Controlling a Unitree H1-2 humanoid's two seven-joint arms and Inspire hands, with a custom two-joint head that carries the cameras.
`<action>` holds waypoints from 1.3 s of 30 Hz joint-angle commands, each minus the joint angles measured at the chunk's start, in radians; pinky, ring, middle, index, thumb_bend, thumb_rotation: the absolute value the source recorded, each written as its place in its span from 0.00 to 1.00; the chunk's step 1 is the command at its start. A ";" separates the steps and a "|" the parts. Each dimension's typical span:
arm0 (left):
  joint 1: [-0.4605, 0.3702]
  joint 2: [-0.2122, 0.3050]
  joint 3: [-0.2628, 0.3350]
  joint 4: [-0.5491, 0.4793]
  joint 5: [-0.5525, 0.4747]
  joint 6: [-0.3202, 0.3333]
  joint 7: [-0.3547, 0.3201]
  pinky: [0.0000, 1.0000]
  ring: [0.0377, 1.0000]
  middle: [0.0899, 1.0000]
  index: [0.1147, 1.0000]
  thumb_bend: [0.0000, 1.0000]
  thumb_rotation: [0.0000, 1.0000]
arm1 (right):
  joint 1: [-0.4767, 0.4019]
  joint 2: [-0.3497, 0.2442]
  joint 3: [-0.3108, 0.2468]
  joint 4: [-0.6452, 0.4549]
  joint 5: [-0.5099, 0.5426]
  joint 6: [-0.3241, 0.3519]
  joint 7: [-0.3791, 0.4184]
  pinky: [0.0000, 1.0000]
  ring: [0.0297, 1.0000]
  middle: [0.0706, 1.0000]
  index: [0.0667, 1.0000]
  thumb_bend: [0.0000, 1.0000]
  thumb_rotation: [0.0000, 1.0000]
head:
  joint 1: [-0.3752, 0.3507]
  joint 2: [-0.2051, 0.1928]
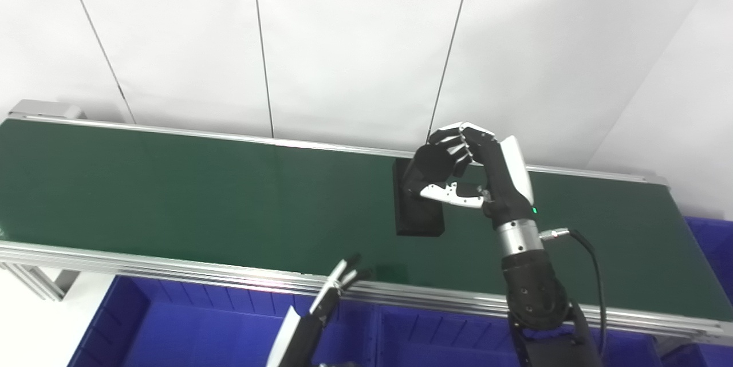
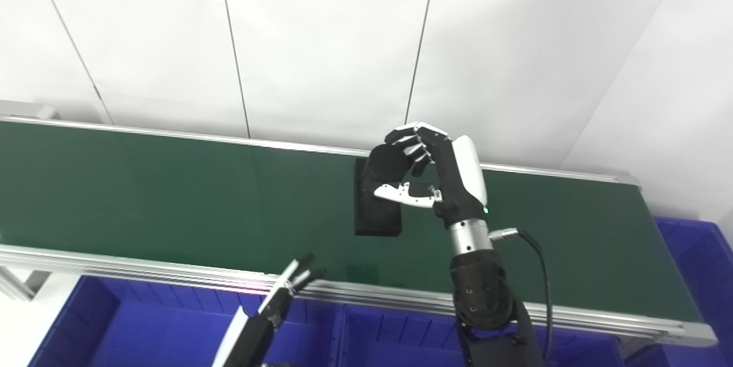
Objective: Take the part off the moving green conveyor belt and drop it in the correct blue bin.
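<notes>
White panelled wall (image 1: 355,40) behind a long green conveyor belt (image 1: 172,195), blue bins (image 1: 189,327) along the near edge. Left hand (image 1: 338,284) hovers low over the bins, fingers look straight, holding nothing. Further back the right hand (image 1: 464,169) is curled over the black part (image 1: 418,218) lying on the belt; can't tell if it's actually gripping it

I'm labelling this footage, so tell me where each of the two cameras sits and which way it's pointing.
Left eye view: on the head, looking down and forward across the green belt to the white wall; the right hand and its arm, and the left hand, show.
Right eye view: beside it, facing the same way; the belt's right end and the blue bin past it show more fully.
Shared: both show the belt, the black part under the right hand, and the near blue bins.
</notes>
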 commanded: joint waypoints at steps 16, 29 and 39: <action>-0.142 -0.020 0.075 0.092 -0.089 -0.026 -0.064 0.90 0.89 0.85 0.93 0.81 0.87 | 0.158 0.023 -0.048 -0.137 -0.015 0.044 -0.027 0.28 0.35 0.44 0.52 0.51 0.00 | -0.010 0.014; -0.194 -0.019 0.106 0.158 -0.108 -0.053 -0.076 0.89 0.88 0.84 0.93 0.81 0.86 | 0.287 0.053 -0.033 -0.137 -0.057 0.028 -0.046 0.29 0.35 0.45 0.53 0.51 0.00 | -0.026 0.008; -0.229 -0.020 0.105 0.201 -0.105 -0.060 -0.071 0.89 0.88 0.83 0.93 0.81 0.87 | 0.342 0.077 0.005 -0.081 -0.091 0.000 -0.062 0.29 0.35 0.42 0.52 0.51 0.00 | -0.035 -0.001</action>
